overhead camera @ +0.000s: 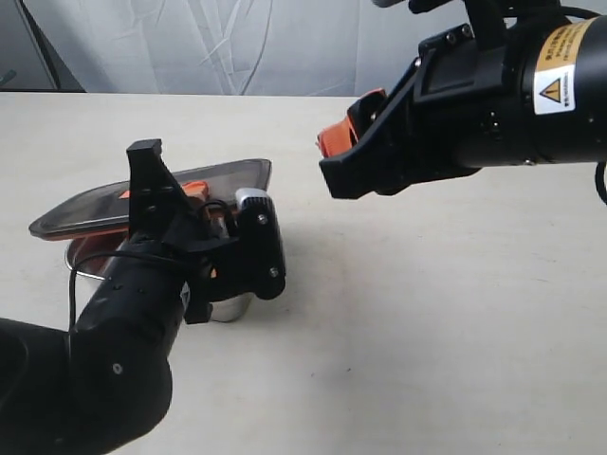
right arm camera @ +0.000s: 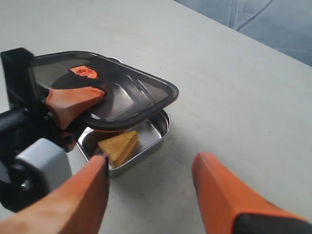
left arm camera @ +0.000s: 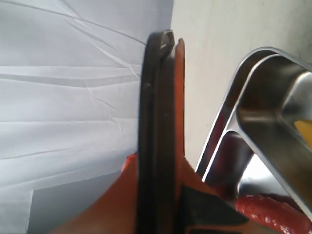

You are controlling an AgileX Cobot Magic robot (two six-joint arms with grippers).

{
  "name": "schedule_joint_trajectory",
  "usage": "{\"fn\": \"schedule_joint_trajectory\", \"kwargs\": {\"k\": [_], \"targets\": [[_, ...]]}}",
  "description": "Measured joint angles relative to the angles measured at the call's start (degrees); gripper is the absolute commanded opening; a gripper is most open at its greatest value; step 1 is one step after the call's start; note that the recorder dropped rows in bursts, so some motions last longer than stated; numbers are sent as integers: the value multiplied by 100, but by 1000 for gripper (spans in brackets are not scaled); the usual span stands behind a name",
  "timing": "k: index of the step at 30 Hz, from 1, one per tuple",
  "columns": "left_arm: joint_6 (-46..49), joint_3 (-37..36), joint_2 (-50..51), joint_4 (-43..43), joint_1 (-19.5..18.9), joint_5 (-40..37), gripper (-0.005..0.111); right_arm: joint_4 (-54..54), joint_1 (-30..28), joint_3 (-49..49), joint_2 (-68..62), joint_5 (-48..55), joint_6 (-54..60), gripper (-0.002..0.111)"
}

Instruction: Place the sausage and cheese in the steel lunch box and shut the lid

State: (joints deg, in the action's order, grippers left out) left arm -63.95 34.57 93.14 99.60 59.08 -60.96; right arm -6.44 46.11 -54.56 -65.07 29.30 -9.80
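The dark translucent lid (overhead camera: 85, 209) hangs tilted over the steel lunch box (right arm camera: 157, 138), with my left gripper (left arm camera: 158, 195) shut on its edge. One orange finger (right arm camera: 73, 100) lies on top of the lid, near the orange valve (right arm camera: 84, 72). The lid's orange seal (left arm camera: 179, 97) shows edge-on. The yellow cheese (right arm camera: 119, 145) lies in the box compartment that shows under the lid. The red sausage (left arm camera: 270, 212) lies in the box as well. My right gripper (right arm camera: 151, 163) is open and empty, raised off the table to the right of the box (overhead camera: 81, 258).
The beige table (overhead camera: 427, 313) stretches to the right of and in front of the box. A white curtain (overhead camera: 237, 43) hangs behind the table's far edge. The right arm's black body (overhead camera: 493, 104) sits high at the upper right.
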Motion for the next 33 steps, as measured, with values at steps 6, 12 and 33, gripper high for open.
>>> {"fn": "schedule_joint_trajectory", "kwargs": {"k": [6,12,33], "targets": [[-60,0,-10,0,631,-407,0,-46,-564,0,0,0,-361,53],[-203,-253,59,42,908,-379,0,-57,-871,0,0,0,-410,53],[-396,-364,80,2,1041,-593,0,-269,-1671,0,-407,-841,-1000,53]]}}
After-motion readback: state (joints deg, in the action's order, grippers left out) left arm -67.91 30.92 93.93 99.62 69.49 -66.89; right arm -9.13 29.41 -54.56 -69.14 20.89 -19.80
